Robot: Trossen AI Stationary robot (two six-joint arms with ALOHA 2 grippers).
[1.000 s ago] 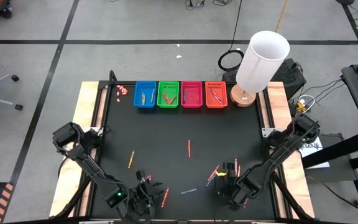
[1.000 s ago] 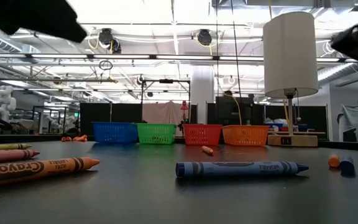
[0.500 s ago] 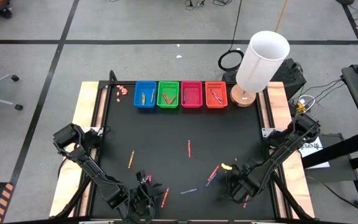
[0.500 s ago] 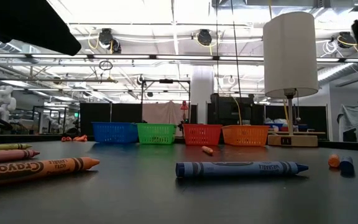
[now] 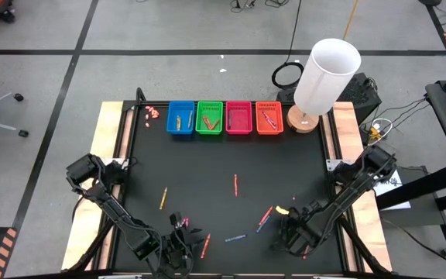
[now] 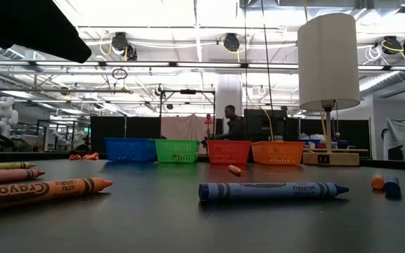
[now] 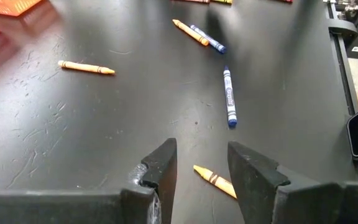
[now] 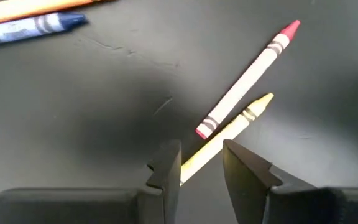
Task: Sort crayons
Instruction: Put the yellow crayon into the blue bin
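My right claw (image 8: 201, 152) has slid a little back toward the near edge of the table (image 5: 207, 167) over the last second and has settled low over 2 of the crayons: a yellow crayon (image 8: 229, 134), whose end runs into the gap between my fingers, and a white-wrapped, pink-tipped crayon (image 8: 247, 78) lying beside it. The jaws stand narrowly apart and grip nothing; the yellow stick looks to be lying flat on the table. I judge this shift as lining up for a pick, so the next thing is to drop and close on the yellow one without dragging its neighbour. My left claw (image 7: 202, 155) hangs at the near edge too, parted about as narrowly and empty, with an orange crayon (image 7: 215, 180) just under its tips and a blue crayon (image 7: 229, 96) beyond. A person (image 6: 232, 126) has come into sight far behind the 4 baskets (image 5: 224, 117), which hold only a few sticks, so most sorting remains.
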